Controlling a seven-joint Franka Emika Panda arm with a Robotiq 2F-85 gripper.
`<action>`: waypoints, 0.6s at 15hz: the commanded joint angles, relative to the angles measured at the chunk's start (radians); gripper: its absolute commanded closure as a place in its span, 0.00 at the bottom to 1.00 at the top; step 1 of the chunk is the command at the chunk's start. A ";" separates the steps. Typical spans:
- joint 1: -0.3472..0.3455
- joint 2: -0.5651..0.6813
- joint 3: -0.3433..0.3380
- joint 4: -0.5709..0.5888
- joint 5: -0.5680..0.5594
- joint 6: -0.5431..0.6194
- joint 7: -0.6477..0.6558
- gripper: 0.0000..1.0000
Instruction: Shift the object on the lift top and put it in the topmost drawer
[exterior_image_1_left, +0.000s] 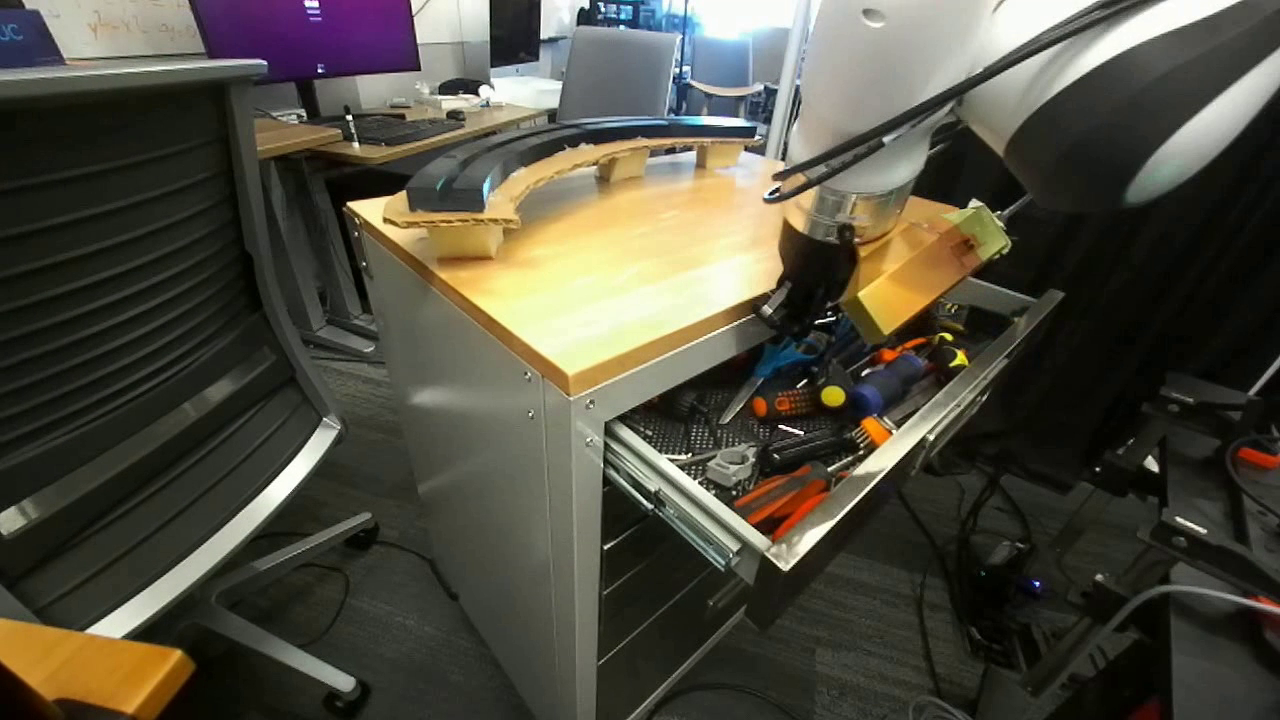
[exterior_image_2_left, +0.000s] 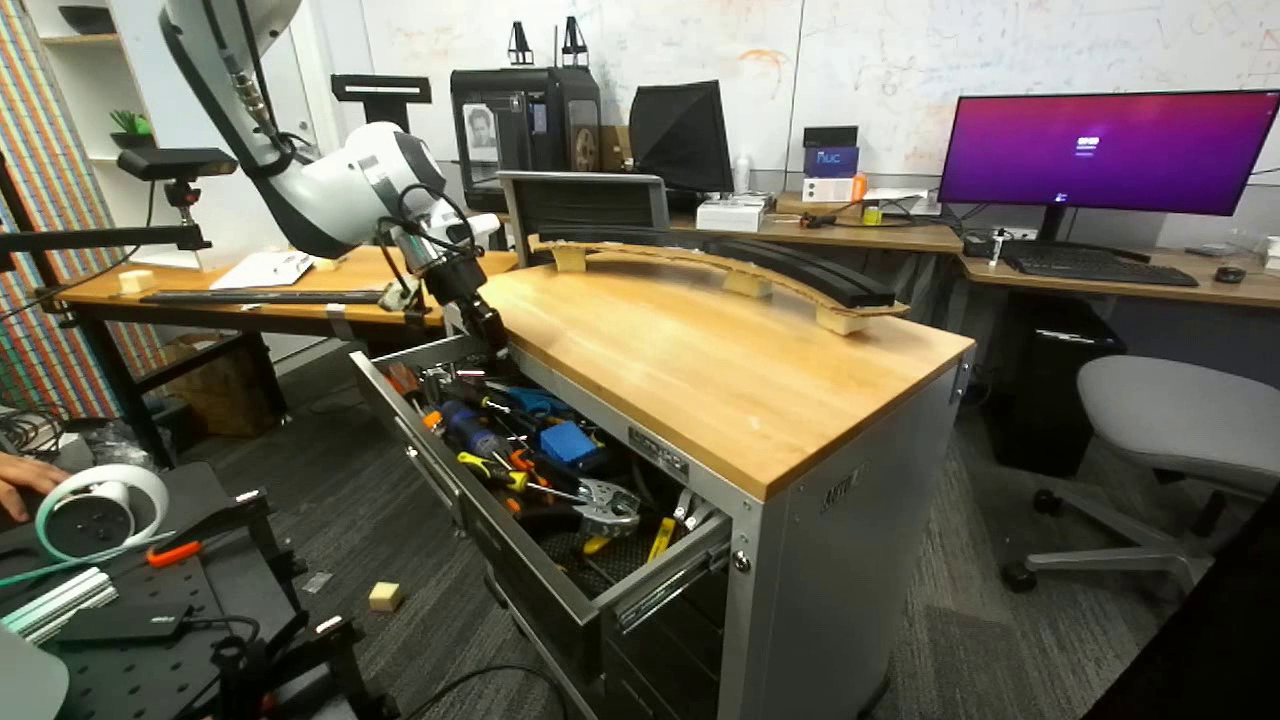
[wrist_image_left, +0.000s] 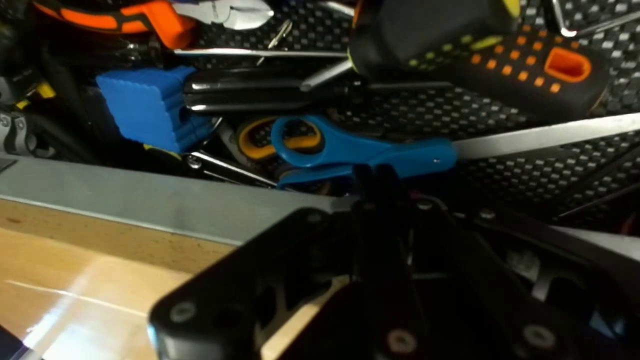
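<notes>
You have the gripper (wrist_image_left: 374, 172) clenched over the top drawer (exterior_image_1_left: 900, 443); the black lump can't be made out, so whether it's pinched, I can't tell. Descend this near the wooden top (exterior_image_1_left: 640, 290) and you risk clipping its edge or jamming into the scissors (wrist_image_left: 425, 157).

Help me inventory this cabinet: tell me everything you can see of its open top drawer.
The top drawer is wide, shallow and looks like grey metal, with a straight front and low side walls on slide rails. It is pulled out below the light-brown wooden top. A dark, textured liner shows inside it. It holds a jumble that includes blue scissors, orange-handled pliers and a blue block. The gripper hangs over its inner side; whether the two touch is unclear.
</notes>
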 joint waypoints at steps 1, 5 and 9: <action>-0.036 0.047 0.048 0.084 0.036 -0.063 -0.032 0.91; -0.063 -0.027 0.119 0.048 0.146 -0.094 -0.156 0.92; -0.096 -0.105 0.186 -0.003 0.354 -0.100 -0.345 0.91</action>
